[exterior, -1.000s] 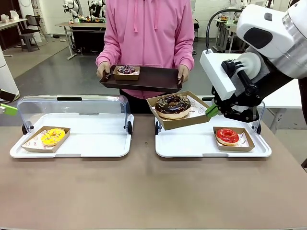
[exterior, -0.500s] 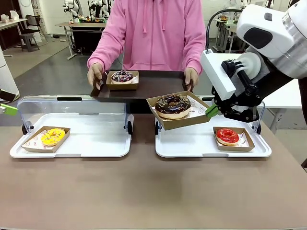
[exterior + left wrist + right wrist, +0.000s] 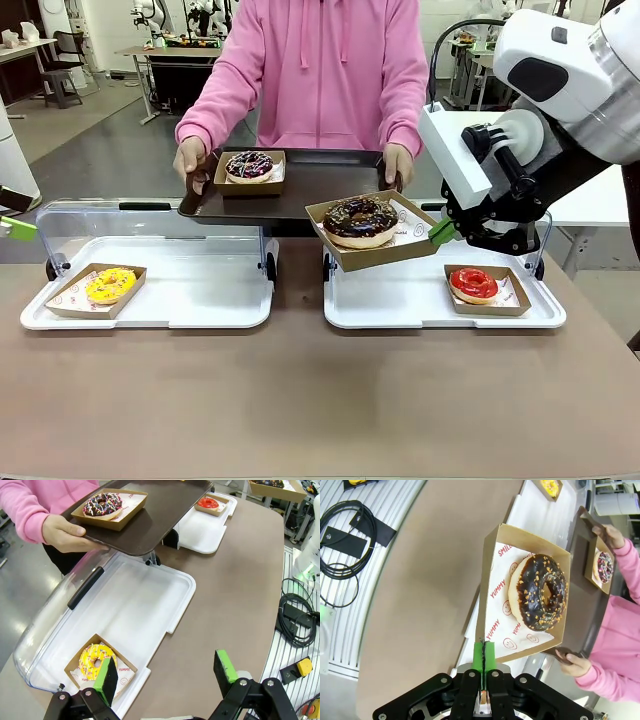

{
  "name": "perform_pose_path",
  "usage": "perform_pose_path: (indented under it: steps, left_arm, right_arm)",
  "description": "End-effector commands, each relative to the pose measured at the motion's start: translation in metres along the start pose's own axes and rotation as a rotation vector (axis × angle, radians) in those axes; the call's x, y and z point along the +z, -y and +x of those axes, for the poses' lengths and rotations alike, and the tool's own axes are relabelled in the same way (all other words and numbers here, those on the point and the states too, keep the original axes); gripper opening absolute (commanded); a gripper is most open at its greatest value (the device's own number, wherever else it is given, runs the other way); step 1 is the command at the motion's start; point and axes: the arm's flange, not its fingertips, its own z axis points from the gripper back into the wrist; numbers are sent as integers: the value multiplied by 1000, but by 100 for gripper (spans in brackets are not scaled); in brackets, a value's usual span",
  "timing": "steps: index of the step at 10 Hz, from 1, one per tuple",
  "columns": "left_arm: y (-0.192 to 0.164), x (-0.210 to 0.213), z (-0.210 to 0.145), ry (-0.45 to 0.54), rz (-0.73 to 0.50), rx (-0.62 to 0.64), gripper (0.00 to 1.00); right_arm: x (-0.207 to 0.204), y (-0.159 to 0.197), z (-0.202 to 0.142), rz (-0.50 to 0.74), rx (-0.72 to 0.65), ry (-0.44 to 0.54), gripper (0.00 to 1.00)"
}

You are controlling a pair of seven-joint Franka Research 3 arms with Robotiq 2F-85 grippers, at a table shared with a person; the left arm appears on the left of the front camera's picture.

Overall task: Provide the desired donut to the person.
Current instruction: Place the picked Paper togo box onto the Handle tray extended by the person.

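A chocolate donut (image 3: 360, 218) with nut bits lies in a brown carton, tilted in the air above the right white tray. My right gripper (image 3: 440, 232) is shut on the carton's edge. The right wrist view shows that donut (image 3: 541, 592) just beyond the right gripper (image 3: 484, 655). The person (image 3: 320, 70) in a pink hoodie stands at the far side. Both hands hold a dark serving tray (image 3: 320, 185) just behind the carton. On it sits a sprinkled chocolate donut (image 3: 250, 165) in its own carton. My left gripper (image 3: 167, 672) hangs open above the table's left end.
A yellow donut (image 3: 110, 284) sits in the left white tray (image 3: 200, 300), whose clear lid (image 3: 150, 225) stands open. A red donut (image 3: 473, 283) sits in the right white tray (image 3: 400, 300). Bare brown table fills the near side. Cables (image 3: 295, 620) lie beside the table.
The person has brought the dark serving tray forward, closer to the held carton. My right gripper and its carton have stayed in place.
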Motion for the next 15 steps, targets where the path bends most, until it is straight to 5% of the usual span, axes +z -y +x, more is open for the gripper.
perform_pose_path:
  steps: [1,7,10,15]
  left_arm:
    - [-1,1,-1,6,7,0,100]
    - [-1,1,-1,6,7,0,100]
    - [-1,1,-1,6,7,0,100]
    - [-1,1,-1,6,7,0,100]
  right_arm:
    - [-1,1,0,-1,4,-4,0]
    - [0,0,0,0,0,0,1]
    - [-22,99,-16,-115,-167,-1,1]
    - [-103,188,-70,-165,-224,-140,1]
